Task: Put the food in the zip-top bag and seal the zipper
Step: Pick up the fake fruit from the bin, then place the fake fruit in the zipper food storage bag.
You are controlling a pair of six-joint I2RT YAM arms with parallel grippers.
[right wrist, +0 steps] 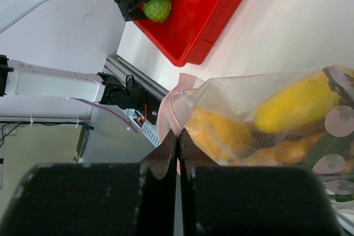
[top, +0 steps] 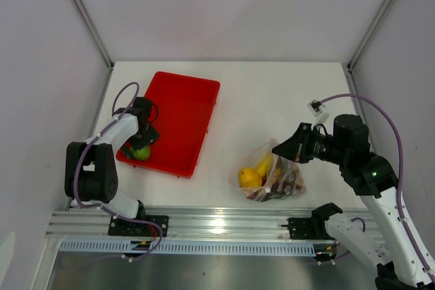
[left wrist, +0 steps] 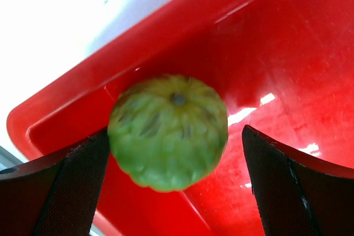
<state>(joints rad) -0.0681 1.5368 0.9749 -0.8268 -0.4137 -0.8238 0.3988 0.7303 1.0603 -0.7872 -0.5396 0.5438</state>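
The green lime [top: 141, 152] lies in the near-left corner of the red tray [top: 183, 100]. My left gripper [top: 141, 146] is open around it. In the left wrist view the lime [left wrist: 168, 131] touches the left finger [left wrist: 61, 192], with a gap to the right finger [left wrist: 287, 186]. The zip-top bag [top: 272, 178] lies at the right front, holding the yellow mango [top: 264, 164], the orange fruit [top: 249, 178] and darker pieces. My right gripper [top: 279, 152] is shut on the bag's mouth edge. In the right wrist view the fingertips [right wrist: 178, 134] pinch the pinkish zipper [right wrist: 168, 109].
The tray's wall [left wrist: 83, 87] stands just in front of the lime. An aluminium rail [top: 217, 222] runs along the table's near edge. White walls close in the table on three sides. The right arm's cable [top: 360, 103] loops above it.
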